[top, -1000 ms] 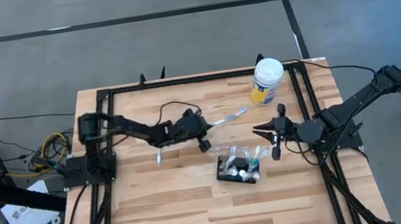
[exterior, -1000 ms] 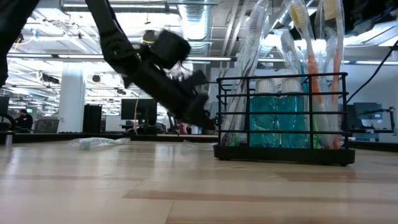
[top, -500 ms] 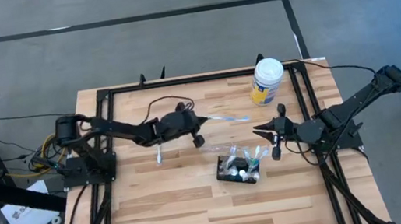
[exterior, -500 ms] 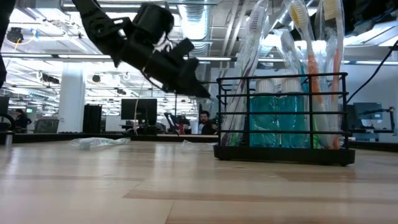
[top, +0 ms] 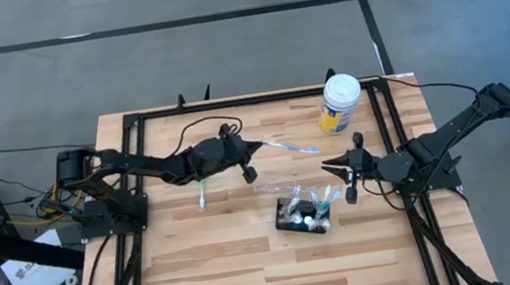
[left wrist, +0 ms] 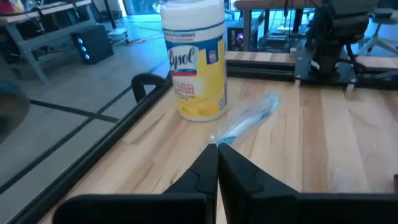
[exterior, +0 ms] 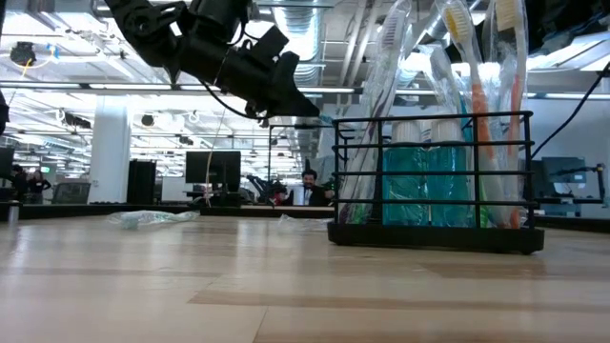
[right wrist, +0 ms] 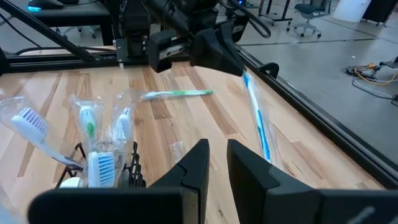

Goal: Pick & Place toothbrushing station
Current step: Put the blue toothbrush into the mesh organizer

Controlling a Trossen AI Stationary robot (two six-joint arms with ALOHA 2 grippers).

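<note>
The left gripper [top: 257,144] hangs above the desk [top: 213,268] with a wrapped toothbrush [top: 288,146] pinched by its very tip, fingers pressed tight on it. That's the worry: held so far out on slick wrap, the toothbrush could swivel or slip free, and it may miss the crowded slots. The toothbrushing station [top: 305,213] sits mid-desk, just in front of the waiting right gripper [top: 349,178], whose fingers stand slightly apart on nothing. The yellow tub [top: 340,102] stands at the far edge.
</note>
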